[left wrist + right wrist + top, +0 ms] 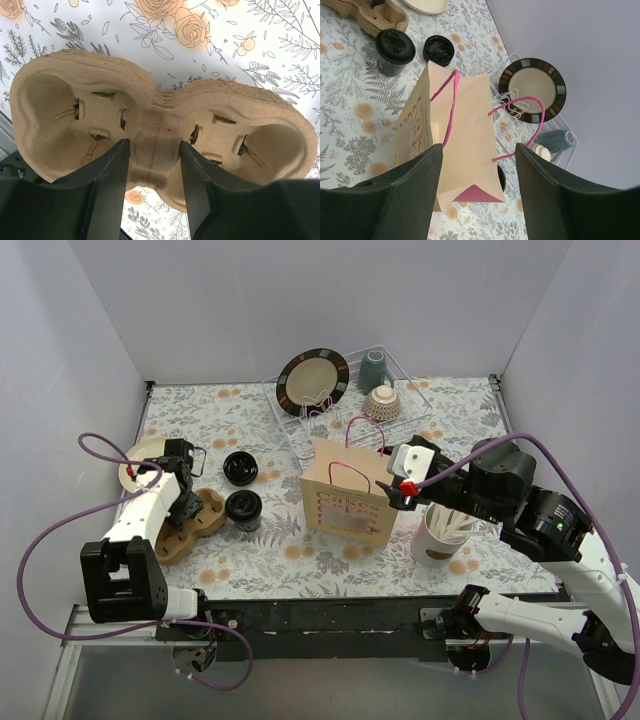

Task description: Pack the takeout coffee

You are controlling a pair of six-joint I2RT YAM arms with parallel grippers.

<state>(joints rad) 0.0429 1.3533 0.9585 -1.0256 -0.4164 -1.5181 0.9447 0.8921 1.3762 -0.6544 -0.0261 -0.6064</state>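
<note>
White walls (300, 300) close in a desk (330, 562) under a cloth printed with flowers and ferns. The buff paper carrier bag with pink cord handles (350, 505) stands upright in the middle. It has pink lettering on its face, but I cannot read it with certainty.

The takeout coffee is two small black paper cups (243, 507) with round black lids, the farther one (240, 468) just behind the nearer. Both stand between the bag and the brown moulded-pulp two-cup carrier (150, 110). My left claw (152, 145) is down over that carrier with its fingers either side of the central bridge; I cannot tell whether they are pinching it. The cups are just to its right, apart from it.

My right claw (479, 147) hangs spread wide above the bag's open mouth, holding nothing.

Bare cloth runs along the near edge in front of the bag. A white cup of wooden stirrers (438, 540) stands near the bag's right side, a wire dish rack (410, 400) sits behind, and a cream plate (135, 458) lies by the left wall.
</note>
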